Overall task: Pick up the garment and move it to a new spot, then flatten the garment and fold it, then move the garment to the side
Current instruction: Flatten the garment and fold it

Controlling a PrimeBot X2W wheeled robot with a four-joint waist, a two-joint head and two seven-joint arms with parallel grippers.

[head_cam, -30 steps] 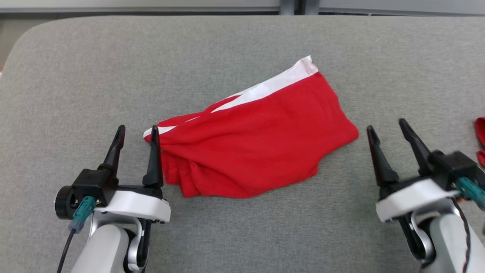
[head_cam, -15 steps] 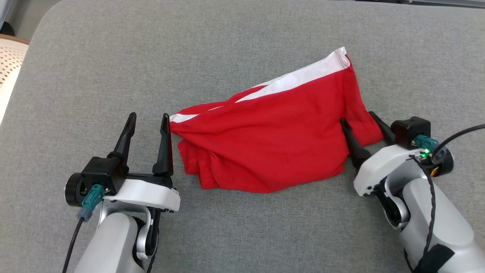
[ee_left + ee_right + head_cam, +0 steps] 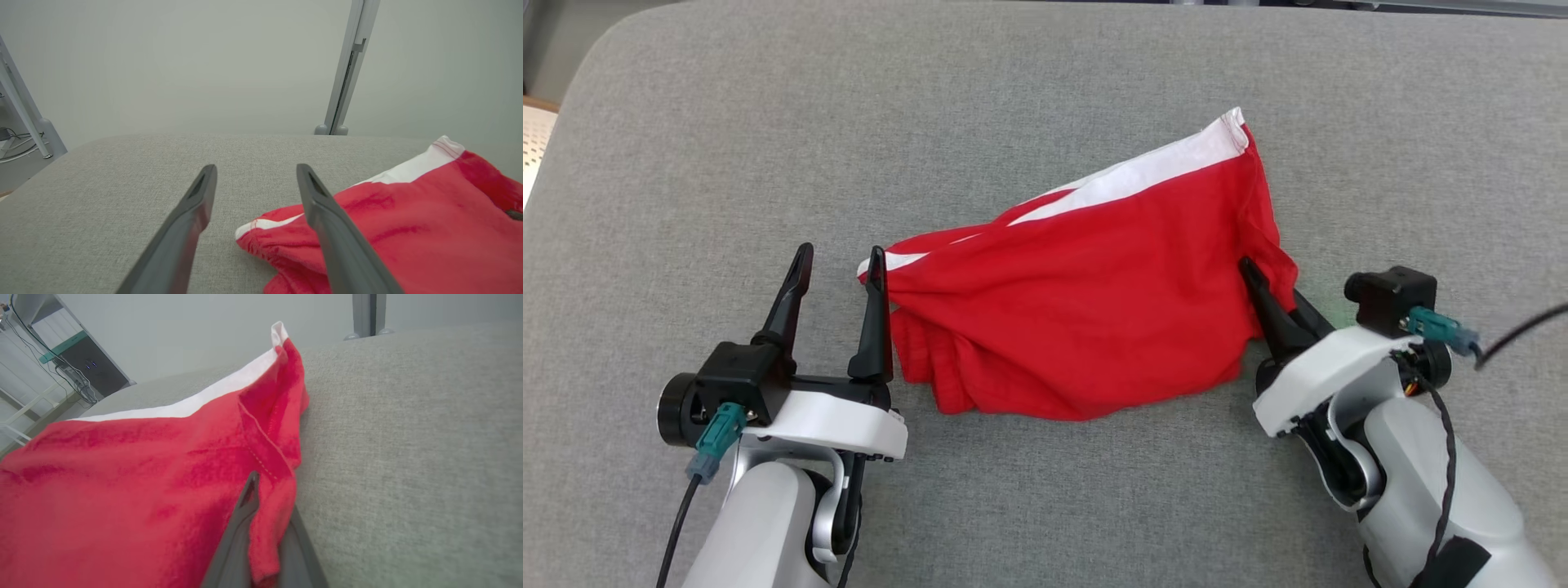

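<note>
The garment [image 3: 1086, 302] is red with a white band along its far edge, lying crumpled mid-table. My right gripper [image 3: 1270, 282] is shut on the garment's right corner; in the right wrist view red cloth [image 3: 163, 490] is pinched between the two dark fingers [image 3: 237, 535]. My left gripper [image 3: 840, 263] stands open at the garment's left end, its right finger hovering above the white-banded corner. In the left wrist view the garment's white-banded tip shows between the open fingers, with the rest behind and to the right of the right finger.
The grey fabric table [image 3: 768, 122] stretches wide on all sides of the garment. A rounded table corner shows at the far left, with a pale perforated object [image 3: 538, 139] beyond it. A grey post [image 3: 347, 69] stands behind the table.
My right gripper moved in from the right onto the garment's right corner and shut on it, bunching the cloth there. The head camera shifted. The left gripper stayed open at the left end.
</note>
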